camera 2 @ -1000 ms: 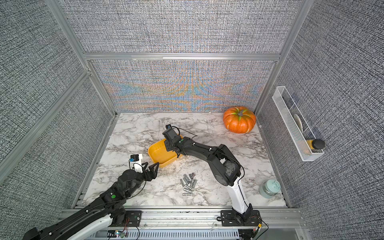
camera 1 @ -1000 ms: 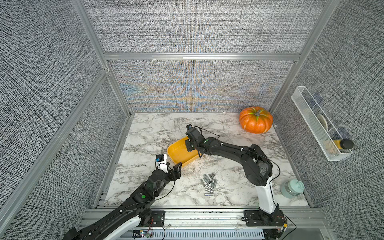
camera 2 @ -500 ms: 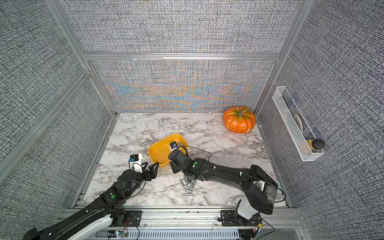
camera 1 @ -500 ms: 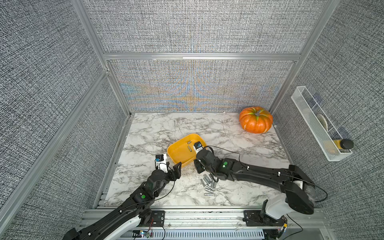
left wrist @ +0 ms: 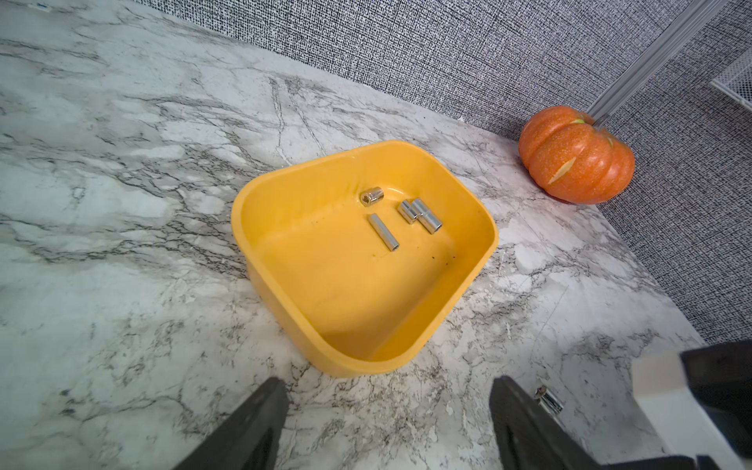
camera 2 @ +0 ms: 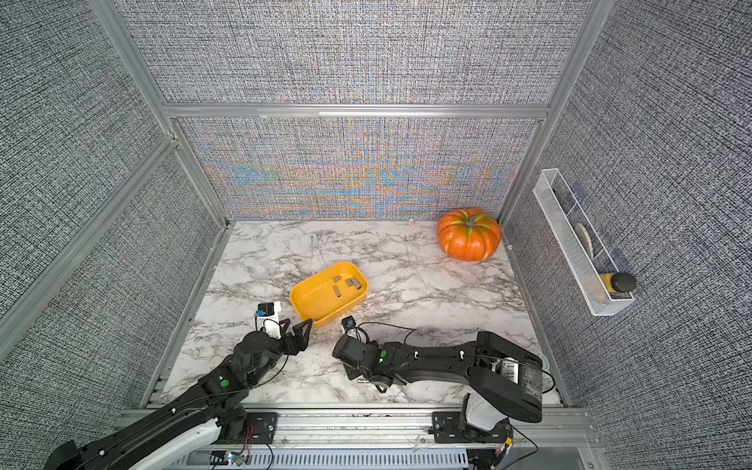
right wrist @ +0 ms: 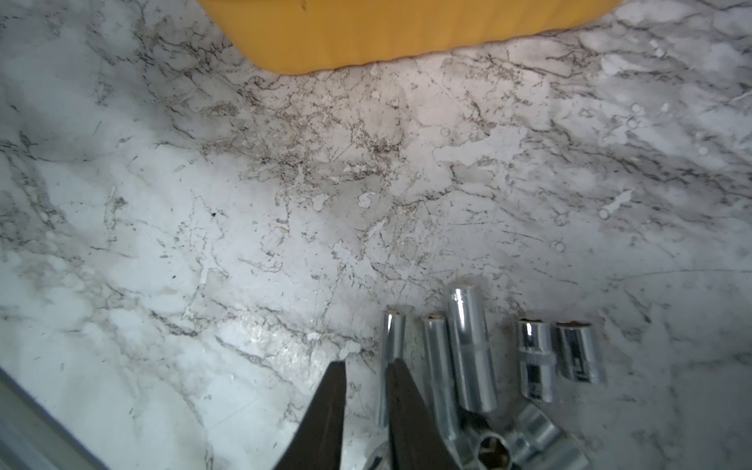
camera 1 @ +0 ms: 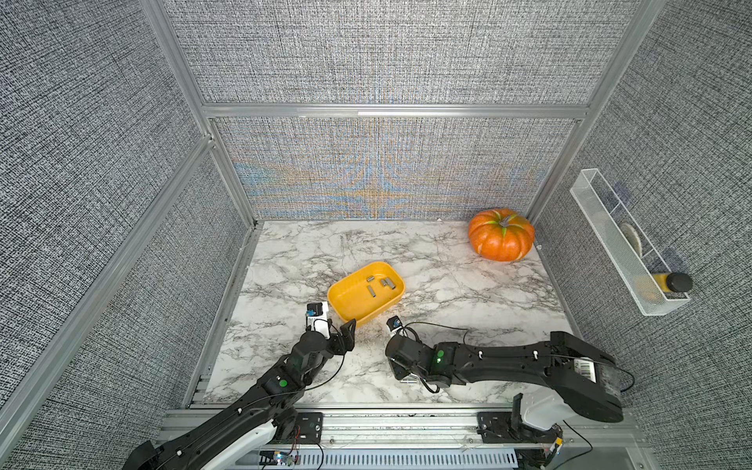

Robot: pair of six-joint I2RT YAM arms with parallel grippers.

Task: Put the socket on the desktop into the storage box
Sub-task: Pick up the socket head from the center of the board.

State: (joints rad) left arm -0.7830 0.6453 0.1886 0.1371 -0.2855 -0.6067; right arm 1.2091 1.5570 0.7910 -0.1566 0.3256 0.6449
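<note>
1. Gaping wide and empty, left hand [left wrist: 388, 380] hangs at storage box's [left wrist: 241, 211] 7 o'clock corner.
2. Nearly closed, right hand [right wrist: 366, 366] stands beside a slim socket [right wrist: 391, 337]; grip unclear.
3. Sockets [right wrist: 468, 346] lie at box's 5 o'clock; open table [right wrist: 203, 203] spreads toward 10 o'clock.

Open bench [camera 1: 325, 244] along the back and left edges, storage box [camera 1: 350, 299] mid-bench, pumpkin [camera 1: 500, 234] filling the back right corner, loose sockets [right wrist: 472, 346] clustered near the front edge, right arm [camera 1: 508, 358] lying across the front right, bare strip between box and sockets.

One storage box [camera 1: 353, 303], four sockets [left wrist: 383, 232] inside, at least six loose, one pumpkin [camera 1: 501, 235]
</note>
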